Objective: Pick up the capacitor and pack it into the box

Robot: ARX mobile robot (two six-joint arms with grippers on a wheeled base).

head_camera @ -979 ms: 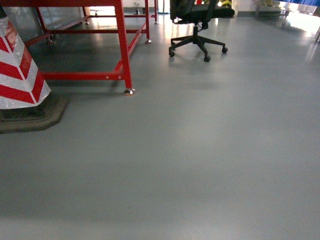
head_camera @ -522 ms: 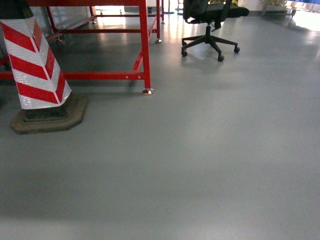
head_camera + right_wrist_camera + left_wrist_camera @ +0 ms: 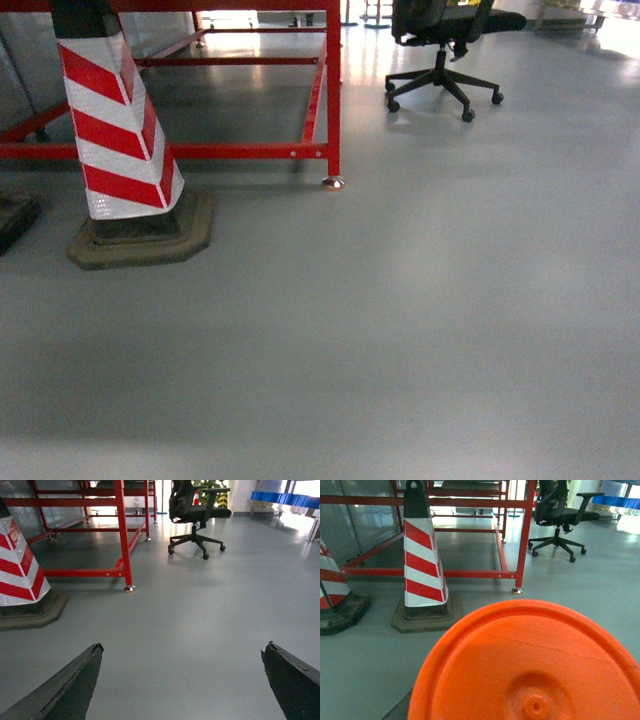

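The capacitor, a big orange round plastic disc (image 3: 535, 665) with a small hub, fills the lower half of the left wrist view, held up above the floor. It hides my left gripper's jaws, and only a dark sliver of one finger (image 3: 400, 709) shows at its lower left edge. My right gripper (image 3: 182, 647) is open, its two dark fingertips (image 3: 80, 680) far apart over bare grey floor with nothing between them. Neither arm shows in the head view. The box is out of view.
A red-and-white striped cone (image 3: 115, 130) on a dark base stands at the left, with a second cone (image 3: 330, 585) further left. Behind it is a red metal table frame (image 3: 330, 100) with a foot on the floor. A black office chair (image 3: 445, 60) stands at the back right.
In the head view the striped cone, the red frame and the chair have all slid to the right, so my view has swung or travelled to the left.
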